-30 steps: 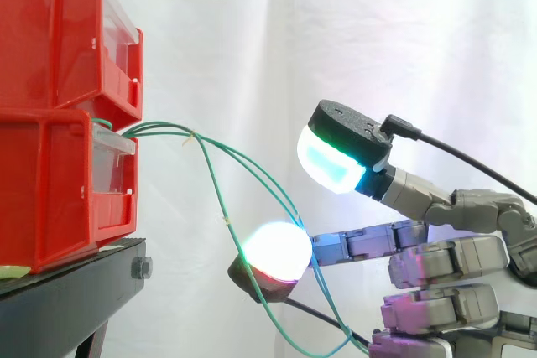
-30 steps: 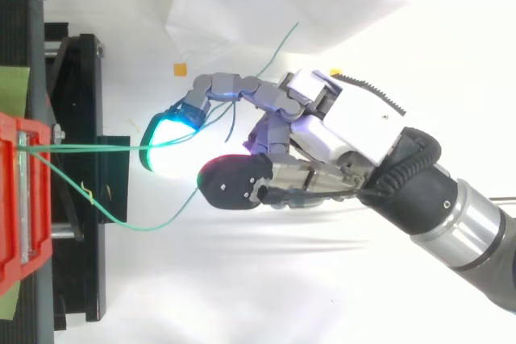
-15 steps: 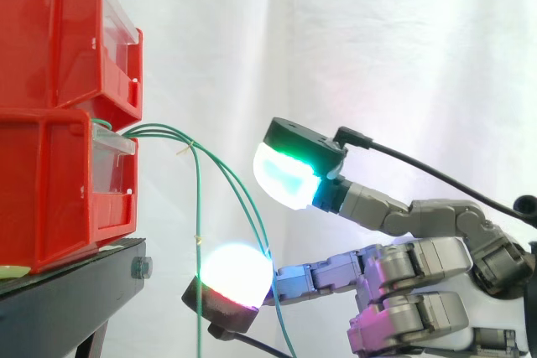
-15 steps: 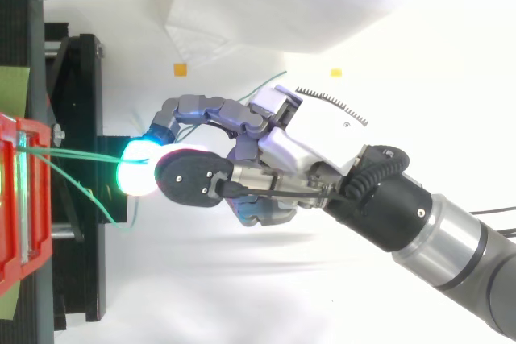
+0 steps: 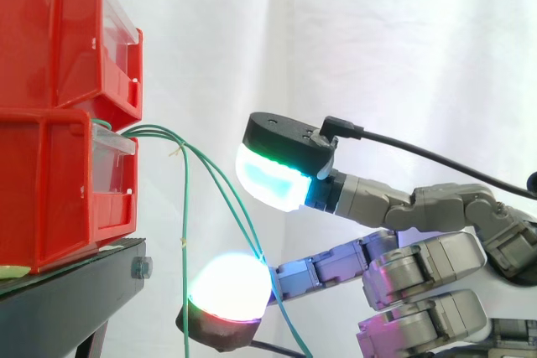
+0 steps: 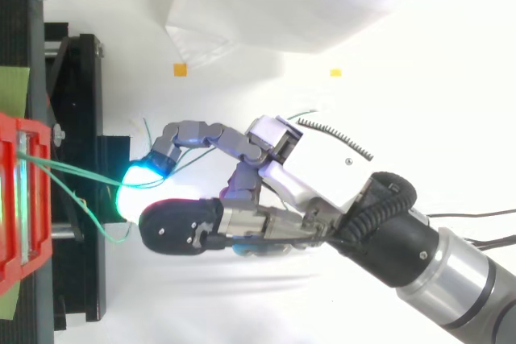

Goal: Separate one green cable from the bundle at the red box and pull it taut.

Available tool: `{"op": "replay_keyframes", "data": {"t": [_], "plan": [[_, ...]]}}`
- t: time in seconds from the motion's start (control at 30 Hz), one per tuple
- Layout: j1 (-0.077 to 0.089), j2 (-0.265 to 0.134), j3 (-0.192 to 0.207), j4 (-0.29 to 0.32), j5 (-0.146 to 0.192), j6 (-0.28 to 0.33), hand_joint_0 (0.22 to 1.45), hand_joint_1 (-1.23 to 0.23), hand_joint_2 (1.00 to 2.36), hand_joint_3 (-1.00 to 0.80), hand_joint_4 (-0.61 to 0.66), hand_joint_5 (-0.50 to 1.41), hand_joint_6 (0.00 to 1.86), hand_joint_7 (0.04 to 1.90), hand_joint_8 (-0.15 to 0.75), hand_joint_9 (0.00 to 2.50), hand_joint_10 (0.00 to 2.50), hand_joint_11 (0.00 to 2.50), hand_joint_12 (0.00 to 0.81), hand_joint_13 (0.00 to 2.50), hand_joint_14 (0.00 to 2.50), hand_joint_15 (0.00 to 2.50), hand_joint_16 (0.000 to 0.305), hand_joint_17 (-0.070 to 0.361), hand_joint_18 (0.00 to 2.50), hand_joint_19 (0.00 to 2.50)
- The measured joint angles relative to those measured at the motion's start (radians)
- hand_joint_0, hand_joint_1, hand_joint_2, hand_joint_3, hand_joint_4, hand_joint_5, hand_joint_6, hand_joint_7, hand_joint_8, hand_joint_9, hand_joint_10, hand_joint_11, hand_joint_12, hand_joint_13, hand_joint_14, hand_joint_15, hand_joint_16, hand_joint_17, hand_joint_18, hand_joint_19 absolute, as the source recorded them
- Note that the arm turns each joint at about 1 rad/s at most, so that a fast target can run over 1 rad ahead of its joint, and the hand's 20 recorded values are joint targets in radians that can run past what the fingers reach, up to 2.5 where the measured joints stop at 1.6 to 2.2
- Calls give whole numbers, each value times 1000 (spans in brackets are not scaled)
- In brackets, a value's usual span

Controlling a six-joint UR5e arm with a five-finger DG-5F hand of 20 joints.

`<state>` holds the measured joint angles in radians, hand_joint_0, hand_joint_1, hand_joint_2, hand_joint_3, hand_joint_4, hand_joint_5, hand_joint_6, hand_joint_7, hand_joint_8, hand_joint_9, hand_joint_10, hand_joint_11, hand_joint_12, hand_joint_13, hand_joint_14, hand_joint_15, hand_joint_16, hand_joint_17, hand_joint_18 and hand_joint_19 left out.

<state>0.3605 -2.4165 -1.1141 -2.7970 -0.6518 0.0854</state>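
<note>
The green cables (image 5: 210, 175) came out of the front of the lower red bin (image 5: 50, 190), arched over and dropped. One strand hung almost straight down just beside the black stand (image 5: 75, 303). Two others sloped down to the right and passed close against a white-glowing pad (image 5: 231, 284). The hand (image 6: 302, 191) reached in level from the right, its fingers stretched toward the bins. A cyan-green pad (image 5: 270, 180) faced down above the white one. The two pads stood apart with the sloping strands running through the gap, so nothing was clamped. Behind hung the white curtain (image 5: 377, 48). Compared with a second before, the hand had moved nearer to the bins, and both pads sat further left and lower. The cables, earlier spread in a wide loop to the right, hung steeper and closer to the stand.
</note>
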Motion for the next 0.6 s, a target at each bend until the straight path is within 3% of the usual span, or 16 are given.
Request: {"op": "replay_keyframes", "data": {"t": [0.3, 0.5, 0.6], "plan": [[19, 0, 0, 158, 41, -185, 487, -508, 1000, -500, 266, 78, 505, 1196, 295, 2341, 17, 2052, 383, 1699, 811, 1556, 62, 140, 1509, 1243], [24, 0, -7, 183, 67, -216, 487, -508, 1000, -500, 267, 78, 505, 1183, 293, 2340, 17, 2048, 383, 1696, 810, 1553, 63, 141, 1509, 1244], [28, 0, -6, 192, 102, -224, 487, -508, 1000, -500, 265, 78, 505, 1188, 302, 2341, 18, 2049, 378, 1696, 810, 1548, 62, 139, 1507, 1245]]}}
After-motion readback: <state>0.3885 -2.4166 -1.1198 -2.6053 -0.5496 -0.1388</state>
